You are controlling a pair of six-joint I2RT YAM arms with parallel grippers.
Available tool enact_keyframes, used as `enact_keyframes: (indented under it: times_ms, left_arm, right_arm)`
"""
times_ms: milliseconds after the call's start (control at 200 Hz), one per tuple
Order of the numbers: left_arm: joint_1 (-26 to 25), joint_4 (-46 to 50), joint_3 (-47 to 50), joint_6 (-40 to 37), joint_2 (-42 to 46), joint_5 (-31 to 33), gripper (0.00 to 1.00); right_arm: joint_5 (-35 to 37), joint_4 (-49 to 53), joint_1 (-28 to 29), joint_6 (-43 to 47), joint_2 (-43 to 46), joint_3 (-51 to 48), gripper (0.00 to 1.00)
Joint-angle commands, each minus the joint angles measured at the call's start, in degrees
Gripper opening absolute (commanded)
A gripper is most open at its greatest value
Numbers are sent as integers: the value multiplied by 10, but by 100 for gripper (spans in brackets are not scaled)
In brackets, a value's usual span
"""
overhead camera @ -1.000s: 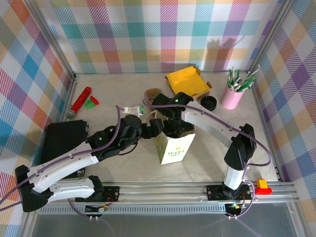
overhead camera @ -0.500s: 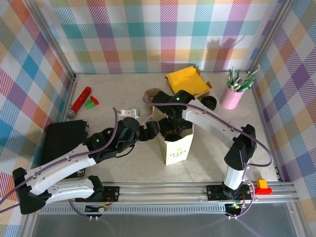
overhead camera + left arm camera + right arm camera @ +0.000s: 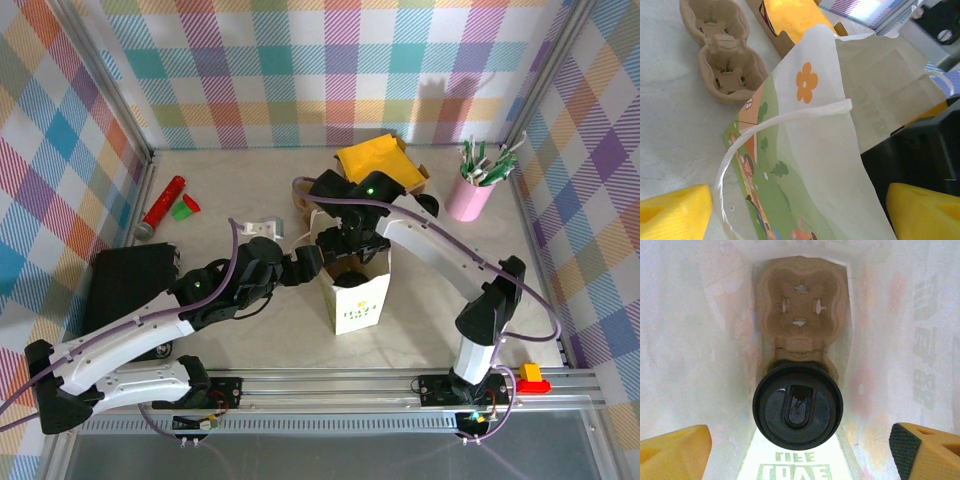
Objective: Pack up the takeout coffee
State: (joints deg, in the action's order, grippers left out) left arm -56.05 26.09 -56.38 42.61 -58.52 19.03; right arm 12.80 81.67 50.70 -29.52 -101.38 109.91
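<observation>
The takeout coffee (image 3: 797,412) stands upright inside the paper bag (image 3: 360,305), its black lid facing up. It is seated in the nearer pocket of a cardboard cup tray (image 3: 801,305) on the bag's floor; the tray's farther pocket is vacant. In the right wrist view the lid sits between the bag's two long white inner walls with a narrow gap on each side.

The right arm reaches from its base across the bag's right side, elbow raised, wrist bent so that it looks straight down. The right pincer (image 3: 350,240) hangs over the far rim of the bag's mouth, its yellow fingers (image 3: 675,450) spread wide and gripping nothing, well above the lid.

The left arm stretches low and diagonally towards the bag's left side. The left pincer (image 3: 310,262) is at the bag's upper left edge, its fingers (image 3: 672,210) wide apart, with the printed bag wall and a white handle loop (image 3: 790,117) lying between them.

Behind the bag, a second cup tray (image 3: 725,55) lies on the surface (image 3: 250,330), with a yellow packet (image 3: 375,165) to its right. A loose black lid (image 3: 423,208) lies to the bag's far right. The surface in front of the bag is bare up to the near rail.
</observation>
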Motion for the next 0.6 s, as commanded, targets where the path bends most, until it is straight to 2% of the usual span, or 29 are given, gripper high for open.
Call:
enact_keyframes:
  times_ms: [0,350,595]
  left_arm:
    - [5,20,-5,-9,10,6,90]
    - [6,23,-32,-22,-5,-7,90]
    - [6,47,-68,-38,-21,-14,89]
  right_arm:
    - [-10,19,3,0,38,32,93]
    - [-9,6,1,34,73,107,93]
    - [11,-38,-10,60,124,108,95]
